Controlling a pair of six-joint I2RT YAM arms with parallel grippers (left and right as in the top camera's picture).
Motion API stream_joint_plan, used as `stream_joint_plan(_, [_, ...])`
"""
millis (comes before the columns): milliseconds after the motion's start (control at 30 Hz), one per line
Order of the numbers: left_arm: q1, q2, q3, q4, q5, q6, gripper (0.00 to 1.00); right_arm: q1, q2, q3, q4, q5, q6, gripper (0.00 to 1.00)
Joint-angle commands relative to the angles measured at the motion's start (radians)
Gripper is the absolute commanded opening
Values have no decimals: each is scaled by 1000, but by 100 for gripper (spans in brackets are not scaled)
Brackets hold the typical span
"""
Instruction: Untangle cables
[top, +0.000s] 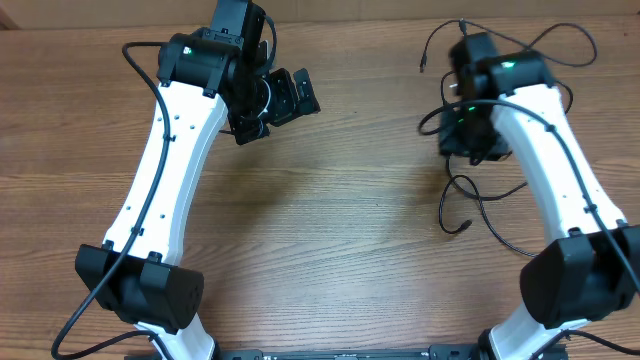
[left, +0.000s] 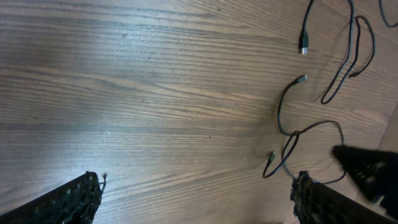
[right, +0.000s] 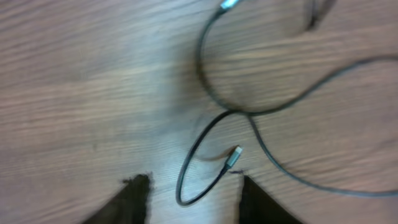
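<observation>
Thin black cables (top: 470, 205) lie loose on the wooden table at the right, with more strands (top: 560, 45) behind the right arm. My right gripper (right: 194, 186) hangs well above them. Its fingers (right: 134, 199) stand apart above a small cable loop (right: 189, 168) that ends in a silver plug (right: 234, 157); neither finger touches the cord. A larger cable curve (right: 211, 81) lies beyond. My left gripper (left: 196, 193) is wide open over bare wood at the upper left, with nothing between its fingers (left: 74, 199). In the left wrist view the cables (left: 286, 118) lie to its right.
The right arm's dark wrist (left: 370, 171) shows at the lower right of the left wrist view. Thicker black arm wiring (top: 140, 55) runs along the left arm. Both arm bases (top: 140, 285) stand at the table's near edge.
</observation>
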Motion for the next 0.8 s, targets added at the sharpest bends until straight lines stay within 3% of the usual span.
stream_joint_plan(0, [6, 2, 21, -3, -10, 16, 100, -66, -8, -6, 28, -5, 23, 31])
stream_joint_plan(133, [6, 2, 21, -5, -10, 16, 100, -128, -8, -53, 87, -109, 18, 16])
stream_joint_plan(533, [6, 2, 21, -3, -10, 16, 100, -119, -8, -263, 254, -198, 16, 4])
stream_joint_plan(767, [6, 2, 21, -3, -10, 16, 100, -115, -8, -350, 324, -227, 19, 4])
